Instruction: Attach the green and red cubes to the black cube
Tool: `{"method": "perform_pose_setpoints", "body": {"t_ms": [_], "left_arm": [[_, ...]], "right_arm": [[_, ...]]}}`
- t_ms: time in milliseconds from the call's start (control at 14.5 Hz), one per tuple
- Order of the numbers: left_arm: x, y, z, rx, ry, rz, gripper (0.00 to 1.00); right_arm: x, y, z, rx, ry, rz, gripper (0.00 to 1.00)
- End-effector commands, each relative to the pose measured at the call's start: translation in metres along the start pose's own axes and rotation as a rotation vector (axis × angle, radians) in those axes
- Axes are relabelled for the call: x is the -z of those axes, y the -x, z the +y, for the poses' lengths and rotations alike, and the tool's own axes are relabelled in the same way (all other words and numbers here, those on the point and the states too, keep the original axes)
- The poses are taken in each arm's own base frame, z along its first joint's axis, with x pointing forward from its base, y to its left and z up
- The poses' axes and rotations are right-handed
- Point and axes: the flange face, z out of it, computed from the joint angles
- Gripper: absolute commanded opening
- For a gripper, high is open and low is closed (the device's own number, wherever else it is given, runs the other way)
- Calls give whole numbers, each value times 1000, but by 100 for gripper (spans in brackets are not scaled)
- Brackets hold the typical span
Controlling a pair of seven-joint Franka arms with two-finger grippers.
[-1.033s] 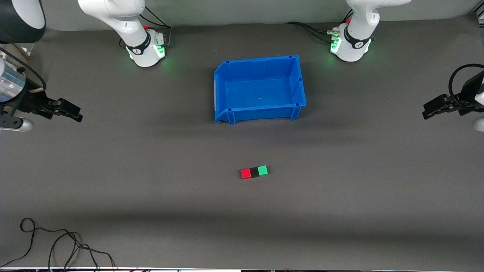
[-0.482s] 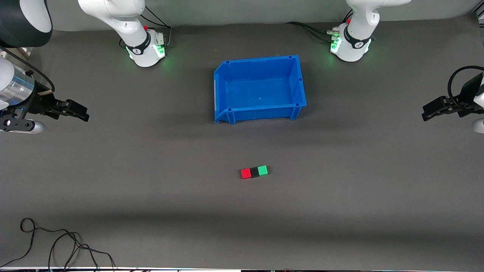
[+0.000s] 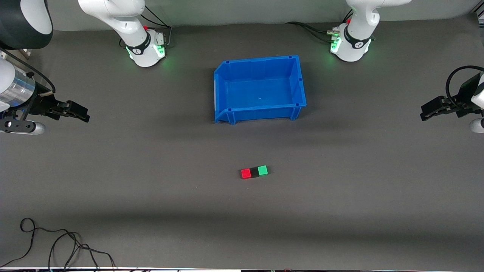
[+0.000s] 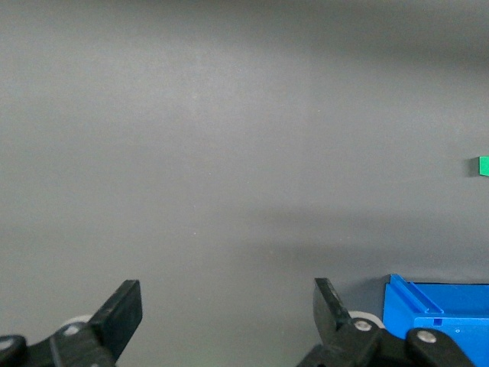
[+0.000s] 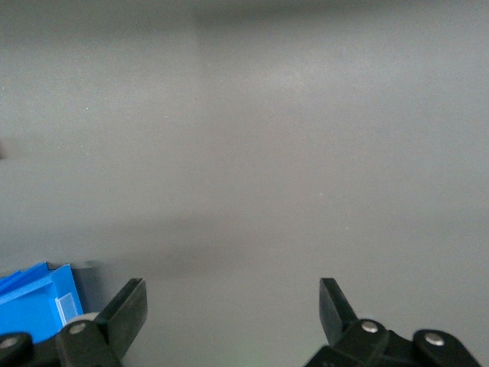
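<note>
While both end effectors, left (image 3: 426,113) and right (image 3: 84,115), hang spread and unladen, blue bin (image 3: 223,90) bare inside

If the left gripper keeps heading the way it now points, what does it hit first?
Likely nothing: the left gripper, open, points across bare mat. The blue bin and green cube sit off to one side, though depth is unclear.

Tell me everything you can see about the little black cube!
The black cube is small, plain and matte, so dark it nearly blends into the grey mat. It sits flat on the mat, in the middle of a short row: the red cube touches one side and the green cube touches the other. All three look the same size. The row lies nearer the front camera than the blue bin. No gripper touches it.
</note>
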Motion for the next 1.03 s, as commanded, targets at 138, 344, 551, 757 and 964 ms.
{"method": "perform_pose_setpoints", "body": {"t_ms": [138, 344, 551, 757, 964], "left_arm": [[3, 5, 3, -5, -6, 12, 100], [3, 5, 4, -5, -5, 12, 100], [3, 5, 5, -7, -5, 12, 100], [3, 6, 5, -5, -5, 9, 100], [3, 6, 5, -5, -5, 6, 100]], "right_arm": [[5, -2, -4, -1, -68, -11, 100], [5, -2, -3, -3, -68, -11, 100], [5, -2, -4, 8, -55, -9, 100], [5, -2, -2, 9, -53, -7, 100], [5, -2, -3, 8, -54, -7, 100]]}}
